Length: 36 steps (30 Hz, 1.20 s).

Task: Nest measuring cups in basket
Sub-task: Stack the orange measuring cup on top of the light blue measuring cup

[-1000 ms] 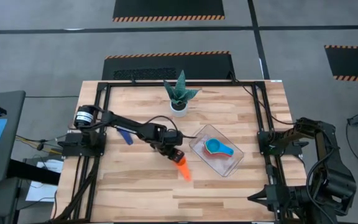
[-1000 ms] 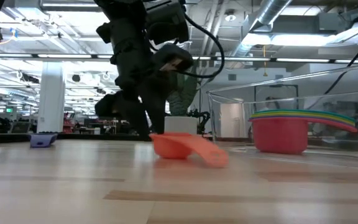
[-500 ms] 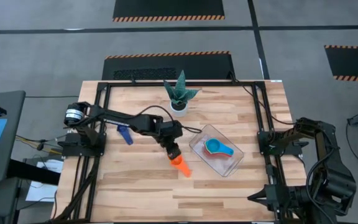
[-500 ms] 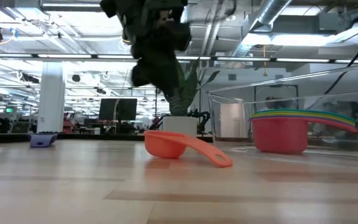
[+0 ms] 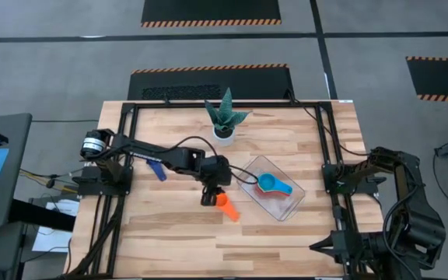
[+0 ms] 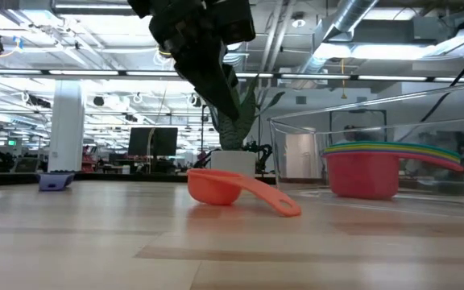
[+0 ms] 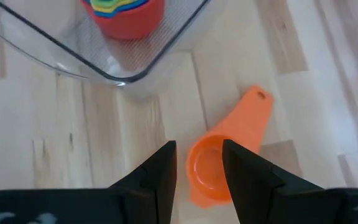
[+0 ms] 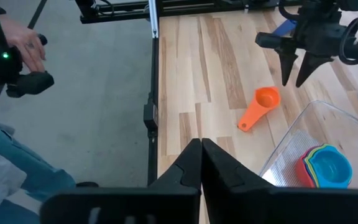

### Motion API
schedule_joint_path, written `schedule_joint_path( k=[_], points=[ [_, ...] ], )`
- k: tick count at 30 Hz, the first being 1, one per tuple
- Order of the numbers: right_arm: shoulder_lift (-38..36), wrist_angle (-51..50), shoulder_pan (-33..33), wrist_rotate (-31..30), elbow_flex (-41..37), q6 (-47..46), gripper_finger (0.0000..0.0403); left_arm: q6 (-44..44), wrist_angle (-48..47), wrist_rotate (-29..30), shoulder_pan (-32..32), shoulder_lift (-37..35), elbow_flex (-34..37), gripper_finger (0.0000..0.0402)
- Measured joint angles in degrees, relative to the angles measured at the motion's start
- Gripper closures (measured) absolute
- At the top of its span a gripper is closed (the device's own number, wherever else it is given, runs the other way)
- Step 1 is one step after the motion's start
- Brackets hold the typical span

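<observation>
An orange measuring cup (image 5: 225,205) sits on its base on the table, mouth up, its handle (image 7: 248,118) pointing toward the near right. My left gripper (image 7: 199,165) hangs open above the cup's bowl, well clear of it in the low view (image 6: 229,105), with nothing between its fingers. The clear basket (image 5: 245,181) lies to the right and holds a nested stack of cups (image 5: 269,184), red at the bottom (image 6: 361,176), light blue on top. A dark blue cup (image 5: 155,168) rests on the table at the left. My right gripper (image 8: 201,157) is shut and raised at the table's right edge.
A white pot with a spiky green plant (image 5: 224,128) stands at the far middle of the table. Black frame rails (image 5: 329,148) run along the table's sides. A person's hand (image 8: 28,45) shows beyond the table's edge in the right wrist view.
My left gripper has risen away from the orange cup and rolled about its own pointing line. Its finger gap looks unchanged. The cup stays on the table.
</observation>
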<state>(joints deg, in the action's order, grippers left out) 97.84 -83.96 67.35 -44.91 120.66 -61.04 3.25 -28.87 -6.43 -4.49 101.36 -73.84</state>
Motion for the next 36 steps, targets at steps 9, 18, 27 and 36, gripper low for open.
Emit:
schedule_joint_path(
  k=[9, 18, 27, 36],
  points=[
    [0.0, 0.15, -2.12, -2.99, 0.0, 1.4, 0.038, -7.05, -0.63, 4.92, 0.04, 0.0, 0.0, 0.0285],
    [0.0, 0.61, -12.65, -2.92, 0.0, 16.0, 0.0377, -25.02, -13.78, 8.62, 0.09, -0.15, -0.02, 0.0285],
    [4.71, 17.32, -32.29, 17.79, 0.04, 42.21, 0.0379, -38.93, -46.33, 17.61, 0.04, -0.2, -0.02, 0.0285],
    [17.2, 11.79, -42.27, 23.78, 0.0, 45.97, 0.0384, -49.94, -60.89, 26.05, -1.77, -0.68, 0.87, 0.0285]
  ],
)
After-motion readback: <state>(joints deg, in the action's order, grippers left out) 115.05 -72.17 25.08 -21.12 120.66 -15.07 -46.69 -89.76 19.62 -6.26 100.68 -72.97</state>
